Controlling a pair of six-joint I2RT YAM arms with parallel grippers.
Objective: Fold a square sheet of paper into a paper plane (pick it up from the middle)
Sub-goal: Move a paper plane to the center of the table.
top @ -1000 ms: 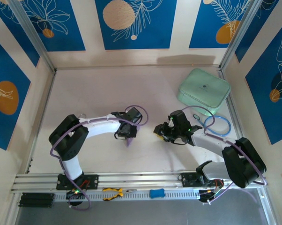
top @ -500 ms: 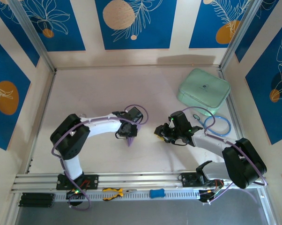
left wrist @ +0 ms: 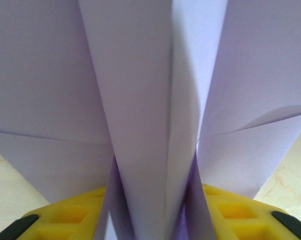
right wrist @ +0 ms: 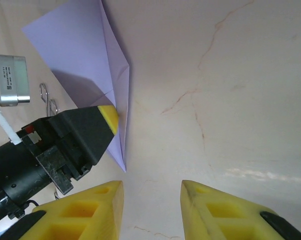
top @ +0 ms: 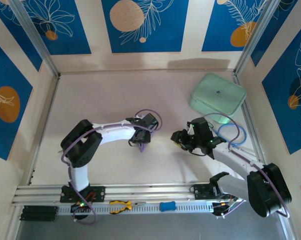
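The paper plane (top: 143, 146) is a slim lavender dart lying under my left gripper (top: 142, 136) near the table's middle. In the left wrist view its folded wings (left wrist: 140, 90) spread wide, and my left gripper (left wrist: 153, 202) is partly open, with the centre keel between yellow fingers (left wrist: 65, 217). My right gripper (top: 179, 139) hovers a short way to the right, open and holding nothing. In the right wrist view its yellow fingers (right wrist: 98, 210) stand apart over bare table, with the plane (right wrist: 83, 50) and the left gripper's fingertip (right wrist: 108, 118) at upper left.
A mint-green rounded case (top: 218, 97) lies at the back right, with a blue cable ring (top: 232, 134) in front of it. Yellow-handled pliers (top: 121, 204) and a small blue item (top: 167, 205) rest on the front rail. Patterned walls enclose the table (top: 100, 95).
My left gripper has opened a little around the plane. The right gripper has shifted right and its arm has stretched out; it stays open.
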